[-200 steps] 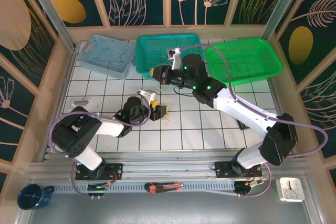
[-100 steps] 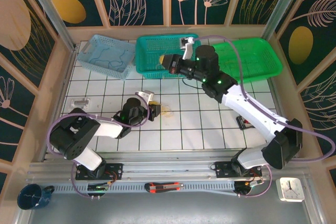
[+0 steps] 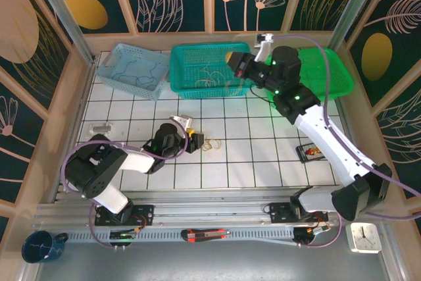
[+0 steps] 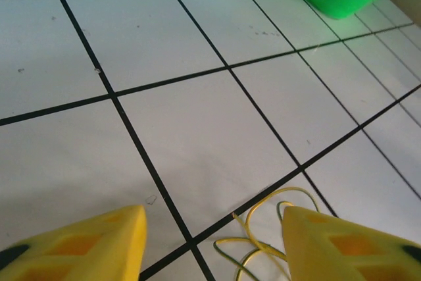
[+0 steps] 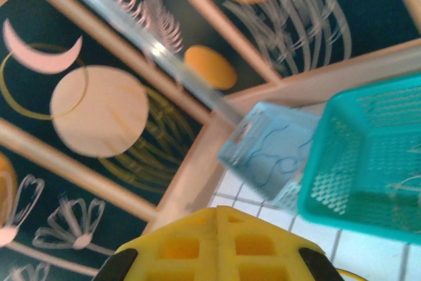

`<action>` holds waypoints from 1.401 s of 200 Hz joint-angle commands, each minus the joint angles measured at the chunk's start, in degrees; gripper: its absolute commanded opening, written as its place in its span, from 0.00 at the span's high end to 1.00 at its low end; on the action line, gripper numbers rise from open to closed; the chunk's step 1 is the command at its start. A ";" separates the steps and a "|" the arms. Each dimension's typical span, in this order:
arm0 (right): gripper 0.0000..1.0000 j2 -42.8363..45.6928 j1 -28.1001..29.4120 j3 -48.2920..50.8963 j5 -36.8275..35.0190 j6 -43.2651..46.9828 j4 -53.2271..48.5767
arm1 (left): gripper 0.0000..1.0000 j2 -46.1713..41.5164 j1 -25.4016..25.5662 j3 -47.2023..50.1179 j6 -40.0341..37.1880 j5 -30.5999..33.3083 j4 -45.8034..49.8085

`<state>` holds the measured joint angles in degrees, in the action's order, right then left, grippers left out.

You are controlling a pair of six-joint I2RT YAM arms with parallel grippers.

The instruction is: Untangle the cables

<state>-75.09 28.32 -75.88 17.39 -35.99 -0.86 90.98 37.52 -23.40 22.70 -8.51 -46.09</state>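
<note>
A small knot of thin yellow-green cable loops (image 4: pixel 260 238) lies on the white tiled tabletop (image 4: pixel 197 116), just right of the left end effector (image 3: pixel 191 141). In the left wrist view its yellow fingers (image 4: pixel 92 241) are spread wide. The loops sit on the tile between them, nearer the right finger and not pinched.

The right end effector (image 3: pixel 237 62) hangs at the far side, above the right rim of the teal plastic mesh basket (image 3: pixel 197 90). Its yellow pads (image 5: pixel 177 245) are pressed together along a thin seam, and I cannot tell whether a wire is caught there.

Thin blue cables (image 3: pixel 135 68) lie in the light blue plastic basket (image 3: pixel 131 87) at the far left, and thin whitish cables (image 3: pixel 212 74) lie in the teal one. What the bright green plastic basket (image 3: pixel 329 64) at the far right holds is too faint to read.

The sorting looks mostly done. What seems left is to part the loops on the tile and bin them.
</note>
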 commanded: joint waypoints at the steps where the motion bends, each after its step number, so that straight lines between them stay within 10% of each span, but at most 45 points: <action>1: 1.00 2.05 -5.02 -0.64 -5.51 3.32 -0.95 | 0.32 -3.61 0.35 -1.06 0.81 -0.30 1.65; 33: 1.00 0.25 -14.10 0.58 -9.98 5.07 0.47 | 0.02 -7.04 0.36 -2.92 1.94 0.22 5.53; 129: 1.00 -24.54 -33.49 -0.42 -7.09 0.11 14.93 | 0.01 -12.62 0.36 -6.70 9.49 2.29 11.33; 156: 0.46 -31.02 -36.58 -3.27 1.98 -1.10 16.88 | 0.01 -13.30 0.29 -6.88 10.69 1.91 10.84; 215: 0.42 -21.91 -33.83 7.28 5.55 -1.99 22.27 | 0.01 -12.90 0.36 -7.06 12.22 3.54 11.45; 280: 0.45 -8.79 -13.68 19.59 0.03 5.59 14.26 | 0.01 -15.31 0.27 -6.57 16.59 10.16 15.85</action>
<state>-87.81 7.42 -60.58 20.25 -35.00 17.15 78.11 37.52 -29.17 36.97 -2.17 -32.91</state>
